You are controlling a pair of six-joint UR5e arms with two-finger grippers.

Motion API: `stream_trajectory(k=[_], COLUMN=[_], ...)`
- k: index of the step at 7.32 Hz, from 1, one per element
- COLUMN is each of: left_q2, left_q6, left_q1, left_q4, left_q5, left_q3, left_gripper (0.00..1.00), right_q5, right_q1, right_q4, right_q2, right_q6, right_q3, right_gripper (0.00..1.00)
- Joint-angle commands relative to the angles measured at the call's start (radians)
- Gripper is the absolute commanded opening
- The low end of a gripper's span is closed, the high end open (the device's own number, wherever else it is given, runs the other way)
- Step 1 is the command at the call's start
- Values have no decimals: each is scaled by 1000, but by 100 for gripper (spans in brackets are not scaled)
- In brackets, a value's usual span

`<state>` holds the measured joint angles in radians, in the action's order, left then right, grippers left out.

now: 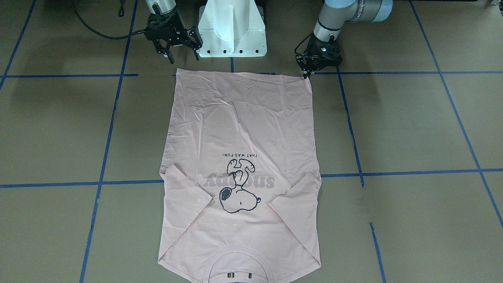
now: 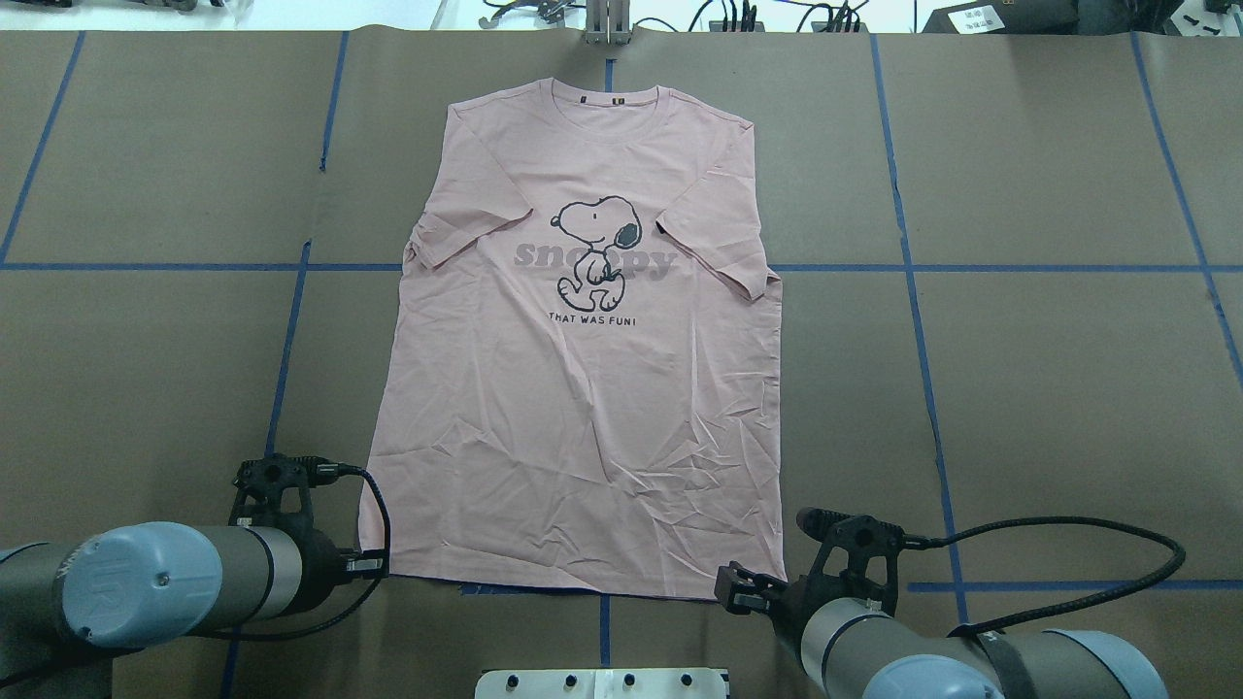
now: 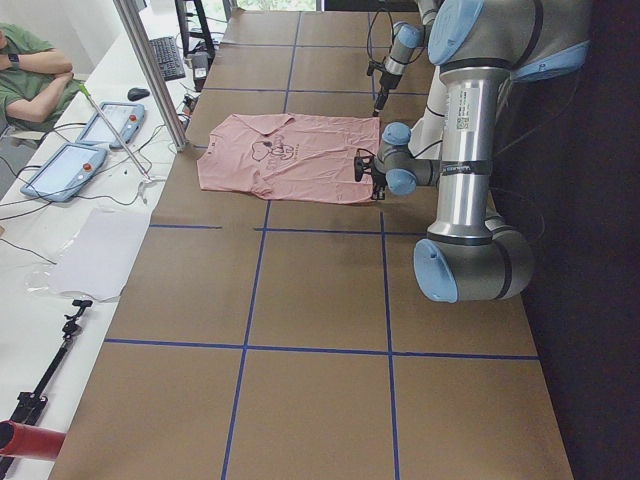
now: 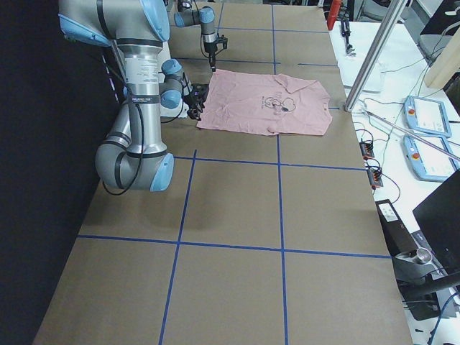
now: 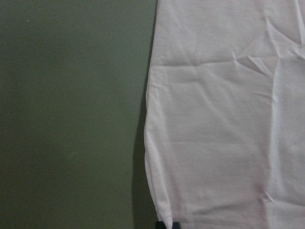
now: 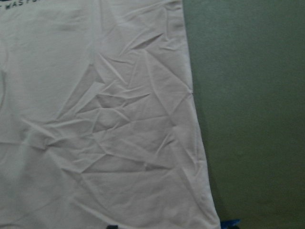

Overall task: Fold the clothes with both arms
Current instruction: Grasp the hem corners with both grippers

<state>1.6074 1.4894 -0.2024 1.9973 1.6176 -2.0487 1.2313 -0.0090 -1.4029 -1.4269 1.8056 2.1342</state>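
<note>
Your left tool [image 1: 305,74] is sitting right at the left corner of the hem, its fingertips touching the edge of the cloth. They are looking close together, but you cannot tell whether any fabric is caught between them. In the left wrist view only a dark tip is showing at the bottom edge, against that corner. Your right tool [image 1: 182,57] is standing with its fingers spread wide and nothing between them, poised just beside the right corner of the hem on the side of the white pedestal base [image 1: 232,27]. Between the two tools the pale pink T-shirt [image 1: 243,118] is lying flat and face up on the brown tabletop [image 1: 412,125], hem towards the robot and collar [image 2: 607,97] at the far side. Both short sleeves are lying folded in over the chest, flanking the Snoopy print [image 2: 594,252] and its "THAT WAS FUN!" line. The lower half of the shirt is showing many creases. Blue tape lines [image 1: 393,72] are crossing the tabletop in a grid, one running under the hem. Beyond the far edge, in the left side view, a person [image 3: 30,65] is sitting with arms folded.
</note>
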Motion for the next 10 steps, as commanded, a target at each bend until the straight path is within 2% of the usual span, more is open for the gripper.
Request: stream_trajectory(k=[1, 6, 10], left_q2=[9, 20, 20], left_q6=[0, 0, -1], left_q1=[0, 0, 0], left_q4=[0, 0, 0], left_q5=[1, 2, 4], left_q3=[-1, -1, 1], left_gripper=[0, 0, 0], right_q5=[-44, -42, -44], right_q1=[-23, -54, -85], right_q4=[-51, -120, -122], right_q2=[5, 14, 16], right_q6=[160, 250, 250], right_q3=[-19, -34, -54], right_gripper=[67, 66, 59])
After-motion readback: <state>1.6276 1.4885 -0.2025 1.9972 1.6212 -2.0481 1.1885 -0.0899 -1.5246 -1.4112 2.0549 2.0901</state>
